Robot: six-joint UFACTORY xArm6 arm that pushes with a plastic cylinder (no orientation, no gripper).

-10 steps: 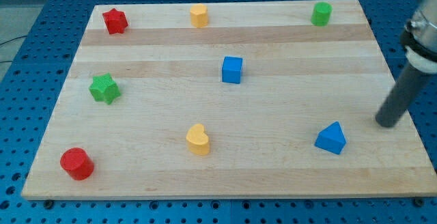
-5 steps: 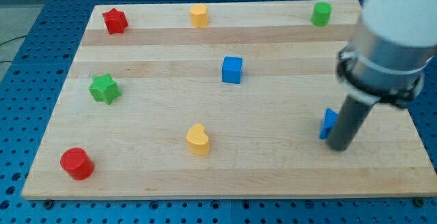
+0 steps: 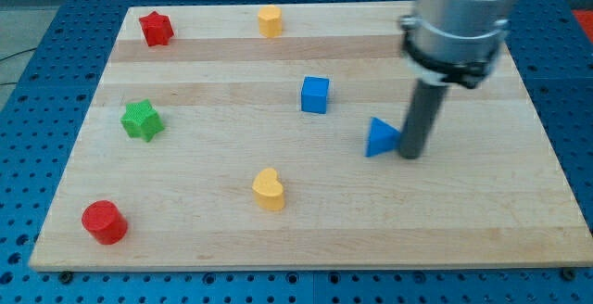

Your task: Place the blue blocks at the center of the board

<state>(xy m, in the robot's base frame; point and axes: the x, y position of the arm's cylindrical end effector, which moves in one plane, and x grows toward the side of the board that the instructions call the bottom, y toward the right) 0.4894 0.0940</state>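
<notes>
Pincer there is none on this arm, so there is no open or closed state to tell: it ends in a straight dark rod, and my tip (image 3: 409, 156) rests on the wooden table (image 3: 185, 165), right of the table's middle. The arm's pale grey body fills the view's top right and hides that corner of the table. Just to the view's left of my tip, touching it or nearly so, sits the blue triangular block (image 3: 380, 138), so the rod stands on the block's far side from the centre, which is where it needs to be to shove the block toward the middle. That block lies a little right of and below centre. The blue cube (image 3: 315, 94) sits near the centre already, slightly above it, and apart from the triangular block. I judge that 1 of the 2 blue blocks is about home and the other needs a short push up and to the view's left, with a risk of it slipping off my tip sideways. The rest lie well clear around the edges: red cylinder (image 3: 103, 221) at bottom left, green star (image 3: 141, 120) at left, red star (image 3: 156, 28) at top left, yellow block (image 3: 270, 20) at top, yellow heart (image 3: 269, 190) below centre.
</notes>
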